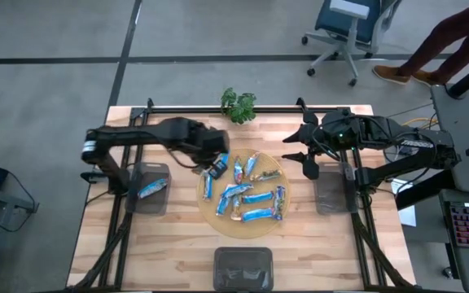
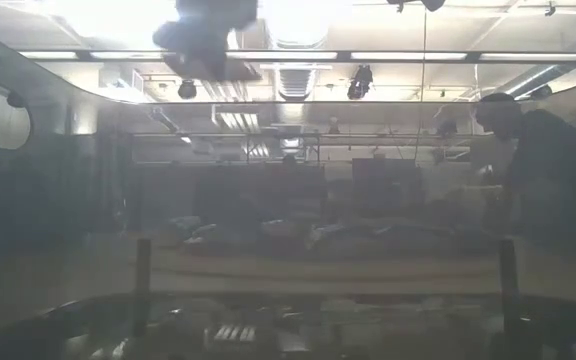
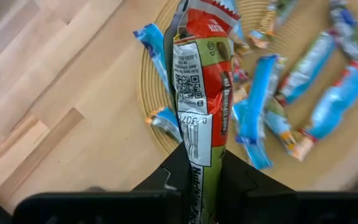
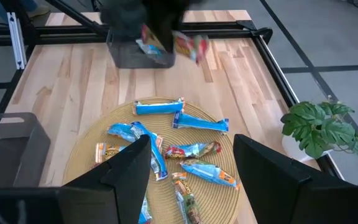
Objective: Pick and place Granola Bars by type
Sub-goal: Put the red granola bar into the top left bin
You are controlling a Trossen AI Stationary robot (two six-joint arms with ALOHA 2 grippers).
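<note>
Several granola bars, mostly blue-wrapped, lie on a round woven mat in the middle of the table. One more blue bar lies inside the left grey bin. My left gripper hovers at the mat's left edge, shut on a red-and-green wrapped bar. My right gripper is open and empty, to the right of the mat near its far side; its fingers frame the mat in the right wrist view. My left gripper pinches the red-and-green bar between its two fingers near the middle of the wrapper. The bar's length runs across the fingertips, out to both sides. Seen in the right wrist view, the bar sticks out on both sides of the gripper, clear of the table.
A second grey bin stands right of the mat and a third at the near edge. A small potted plant sits at the far edge. A black frame rail borders the table. A person stands beyond the table.
</note>
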